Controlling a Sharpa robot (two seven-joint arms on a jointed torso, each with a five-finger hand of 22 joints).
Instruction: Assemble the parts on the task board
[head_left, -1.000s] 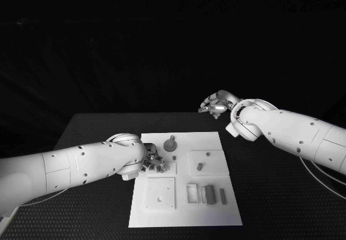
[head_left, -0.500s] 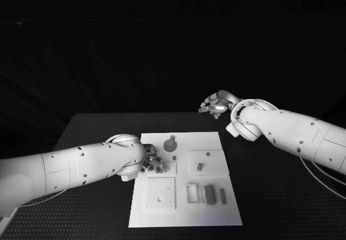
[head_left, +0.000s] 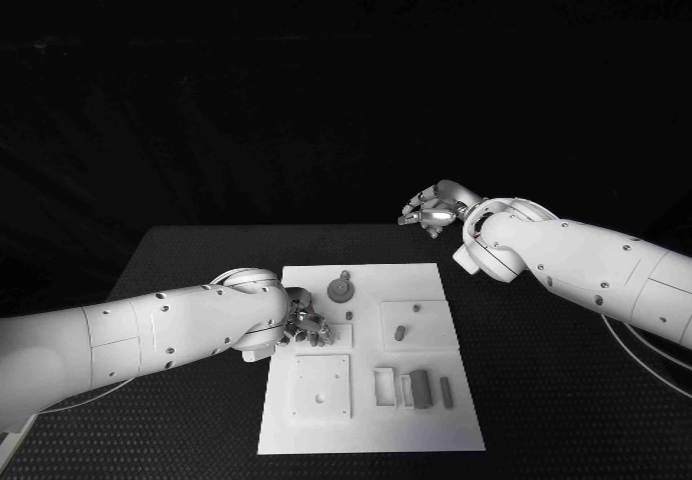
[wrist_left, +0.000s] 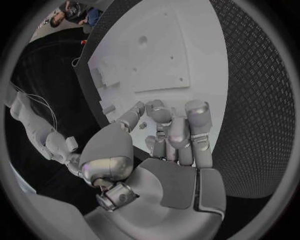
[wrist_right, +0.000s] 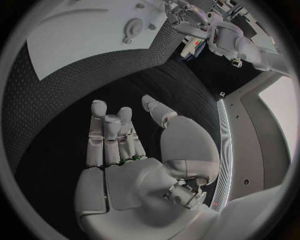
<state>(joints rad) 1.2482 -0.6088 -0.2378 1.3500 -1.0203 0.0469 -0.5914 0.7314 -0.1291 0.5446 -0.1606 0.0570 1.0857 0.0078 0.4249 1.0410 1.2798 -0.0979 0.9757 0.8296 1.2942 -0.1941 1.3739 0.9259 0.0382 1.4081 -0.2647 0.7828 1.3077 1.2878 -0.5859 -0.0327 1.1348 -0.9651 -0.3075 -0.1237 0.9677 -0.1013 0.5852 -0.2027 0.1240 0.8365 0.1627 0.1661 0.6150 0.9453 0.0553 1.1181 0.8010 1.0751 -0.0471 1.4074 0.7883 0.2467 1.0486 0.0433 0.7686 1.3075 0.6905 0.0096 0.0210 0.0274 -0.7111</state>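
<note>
Two white, smooth-shelled arms of mine reach over a black table (head_left: 188, 260) with a fine woven-looking texture, and everything sits relative to the task board (head_left: 368, 420), a flat white rectangular plate in the table's middle. My left hand (head_left: 304, 327), silver and jointed, is down at the board's left edge, beside a raised square tile; its fingers (wrist_left: 197, 114) are curled in together over the white surface, and I cannot tell whether they hold anything. My right hand (head_left: 430, 210) hangs well beyond the board's far right corner, above the table's far edge, its fingers (wrist_right: 99, 111) straight and side by side with the thumb set apart, holding nothing. On the board, a round grey part (head_left: 340, 291) lies near the far edge, and a thick and a slim grey part lie beside white open trays near the right of the near half.
</note>
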